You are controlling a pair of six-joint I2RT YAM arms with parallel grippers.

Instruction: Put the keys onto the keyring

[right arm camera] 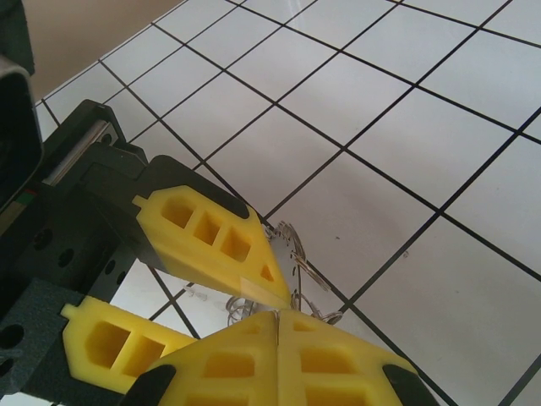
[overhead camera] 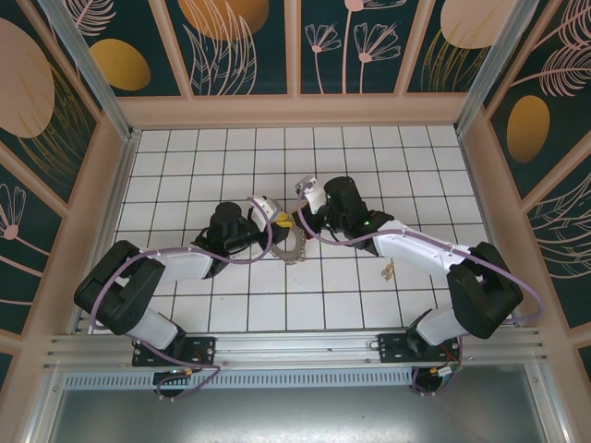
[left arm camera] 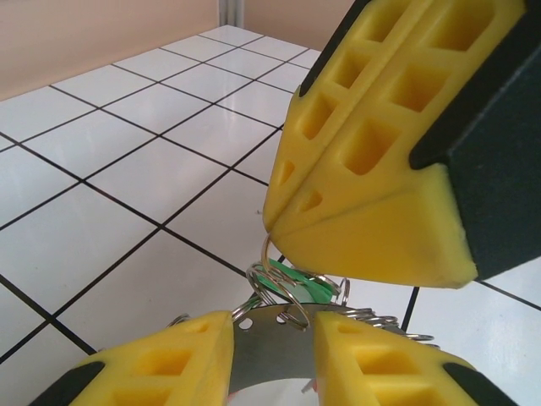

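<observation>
Left fingers [left arm camera: 169,359] stand part open at the thin, silvery, loop-fringed metal keyring [left arm camera: 270,353] mid-way across the white tiled counter [left arm camera: 127,211]. Right fingers [left arm camera: 363,228] are pressed together at one wire loop [left arm camera: 267,254]. Hazard: a sideways pull could wrench the keyring loose.

We find the far half of the tiled bench [overhead camera: 369,152] bare, with open passage right up to the back wall [overhead camera: 295,109] and out to both sides. The centre is blocked: the left end effector [left arm camera: 270,355] and the right end effector [right arm camera: 277,334] meet tip to tip over the keyring [overhead camera: 289,249], with no gap to slip through. The left arm [overhead camera: 175,268] and right arm [overhead camera: 416,245] slant inward from the near rail [overhead camera: 295,346]; the tiles between them lie open. A key [overhead camera: 389,269] lies just beside the right arm.
</observation>
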